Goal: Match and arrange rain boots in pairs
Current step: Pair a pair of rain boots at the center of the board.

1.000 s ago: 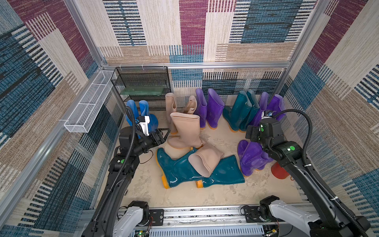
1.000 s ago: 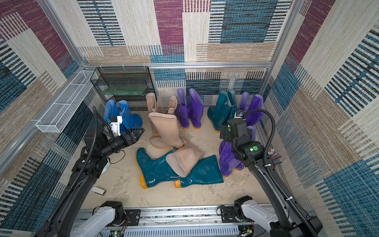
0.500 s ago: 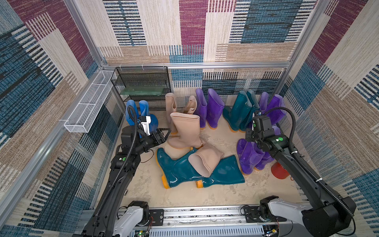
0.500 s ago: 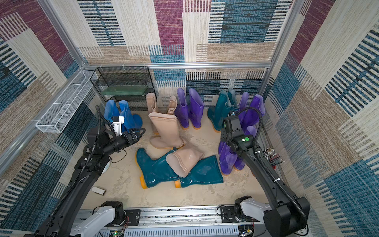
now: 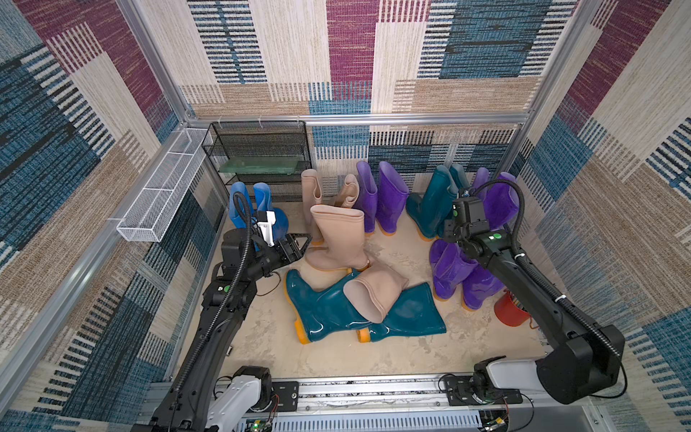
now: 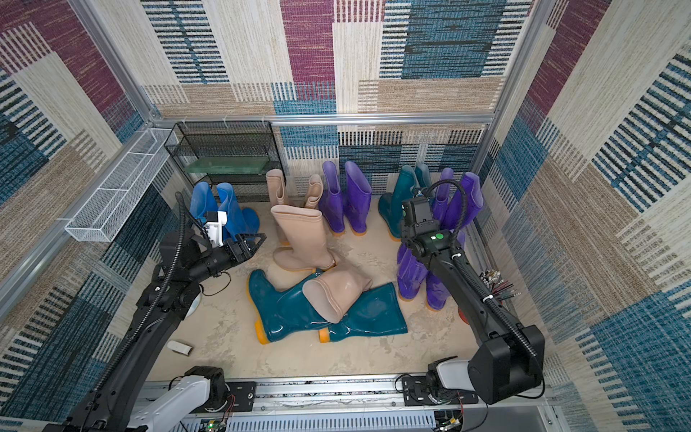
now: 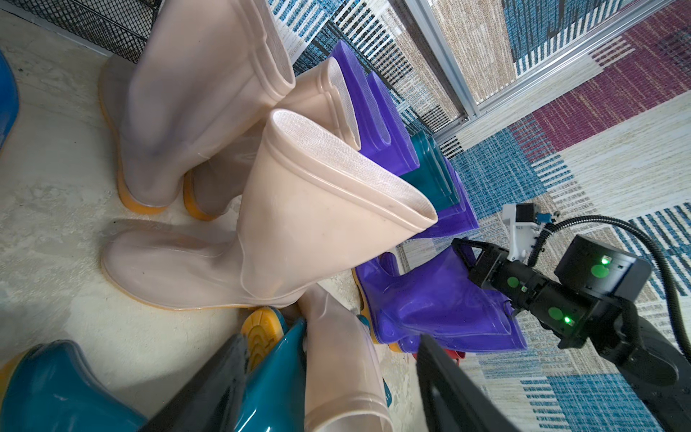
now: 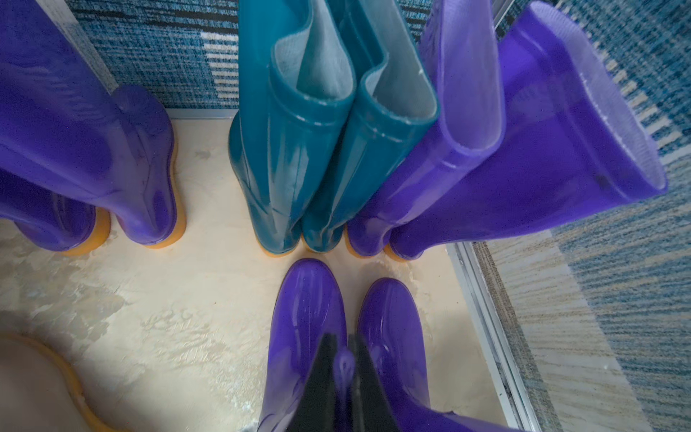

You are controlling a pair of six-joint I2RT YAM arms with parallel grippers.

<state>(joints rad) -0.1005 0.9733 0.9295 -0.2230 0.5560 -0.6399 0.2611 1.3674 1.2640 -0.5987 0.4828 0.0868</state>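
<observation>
Right tool (image 8: 343,359): shifted toward 12 o'clock, clamped on near purple boots (image 8: 306,318).
Left tool (image 5: 302,247): apart, at 9 o'clock of beige boot (image 5: 338,239).

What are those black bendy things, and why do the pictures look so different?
They are two robot arms, each ending in a claw. Two pictures look down from above; the other two come from small cameras on the arms' wrists. Rain boots stand at the back, while two teal boots and a beige boot lie tipped over. The left claw is open and empty. The right claw pinches the top of a purple boot.
</observation>
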